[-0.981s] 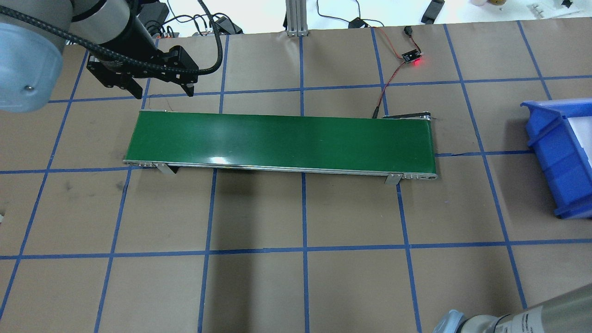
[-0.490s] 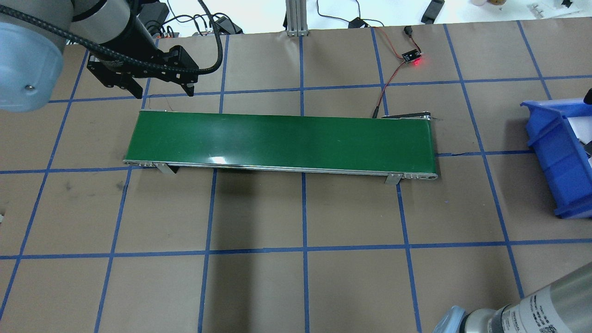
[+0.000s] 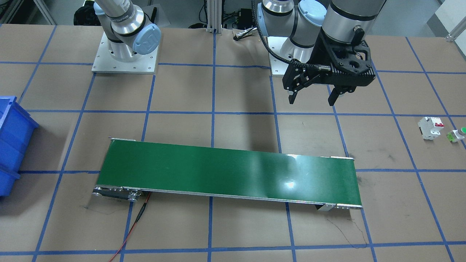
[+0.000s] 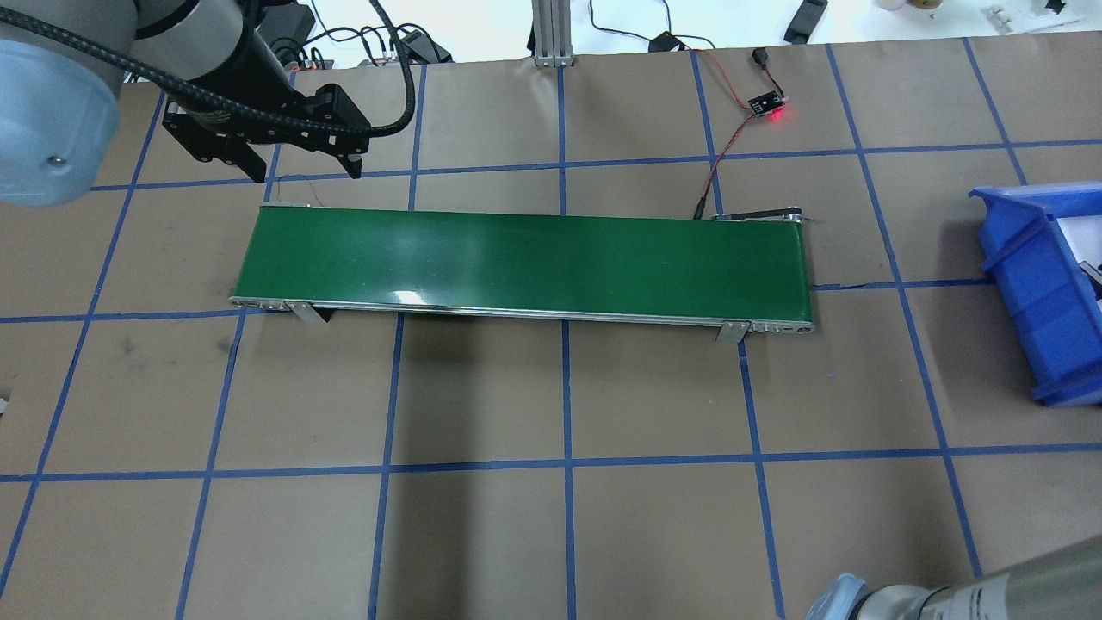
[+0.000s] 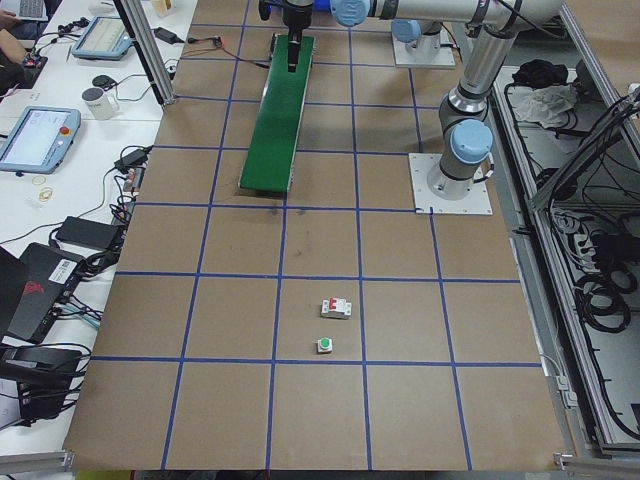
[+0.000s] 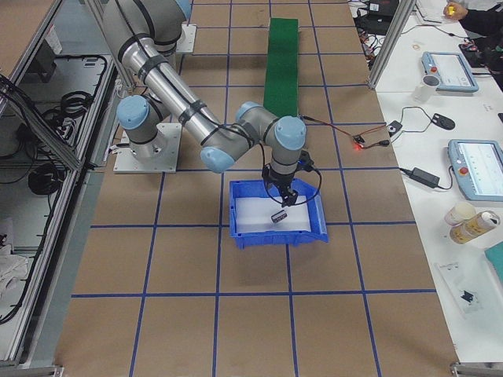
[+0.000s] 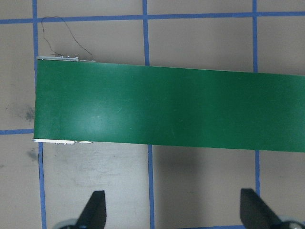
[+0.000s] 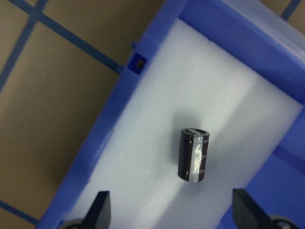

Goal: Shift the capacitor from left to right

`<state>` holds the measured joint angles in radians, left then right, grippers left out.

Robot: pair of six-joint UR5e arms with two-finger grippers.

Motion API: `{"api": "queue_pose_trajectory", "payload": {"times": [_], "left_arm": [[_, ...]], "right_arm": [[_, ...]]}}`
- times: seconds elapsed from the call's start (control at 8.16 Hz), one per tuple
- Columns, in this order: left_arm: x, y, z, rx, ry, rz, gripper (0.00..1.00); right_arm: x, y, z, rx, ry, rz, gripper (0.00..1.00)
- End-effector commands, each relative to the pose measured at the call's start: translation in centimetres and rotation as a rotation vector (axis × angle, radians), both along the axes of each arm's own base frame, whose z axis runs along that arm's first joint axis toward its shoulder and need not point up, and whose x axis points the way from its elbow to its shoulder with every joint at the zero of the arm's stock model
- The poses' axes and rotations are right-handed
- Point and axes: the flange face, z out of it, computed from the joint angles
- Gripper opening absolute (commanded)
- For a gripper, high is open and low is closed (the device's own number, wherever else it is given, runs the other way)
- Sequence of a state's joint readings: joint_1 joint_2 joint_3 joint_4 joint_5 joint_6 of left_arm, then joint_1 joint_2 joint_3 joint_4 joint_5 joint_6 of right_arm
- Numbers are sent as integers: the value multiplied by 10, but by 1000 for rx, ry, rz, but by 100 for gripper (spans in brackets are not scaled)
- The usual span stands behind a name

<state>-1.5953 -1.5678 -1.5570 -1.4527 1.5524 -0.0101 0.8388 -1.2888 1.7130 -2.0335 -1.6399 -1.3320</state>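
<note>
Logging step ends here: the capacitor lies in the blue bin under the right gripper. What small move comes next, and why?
Probably lift the right gripper straight up, clear of the blue bin. The capacitor lies on the white foam, and the jaws stand wide open, gripping nothing, so the placing looks done.

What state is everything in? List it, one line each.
Small black cylindrical capacitor: lying on its side in the bin, ungripped.
Blue plastic bin: holds the capacitor on white foam.
Left gripper: open, empty.
Right gripper: open, over the bin.
Green conveyor belt: bare.
Small sensor board: red light on.
</note>
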Motion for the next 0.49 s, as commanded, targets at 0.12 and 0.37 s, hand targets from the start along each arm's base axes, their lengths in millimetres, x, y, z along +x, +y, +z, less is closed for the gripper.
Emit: {"api": "queue_pose_trajectory", "payload": {"times": [0.12,0.37], "left_arm": [[0,0,0,0,0,1,100],[0,0,0,0,0,1,100]], "right_arm": [[158,19,151,-37,-31,-116,100],[294,22,193,-72,-27,-153,100]]}}
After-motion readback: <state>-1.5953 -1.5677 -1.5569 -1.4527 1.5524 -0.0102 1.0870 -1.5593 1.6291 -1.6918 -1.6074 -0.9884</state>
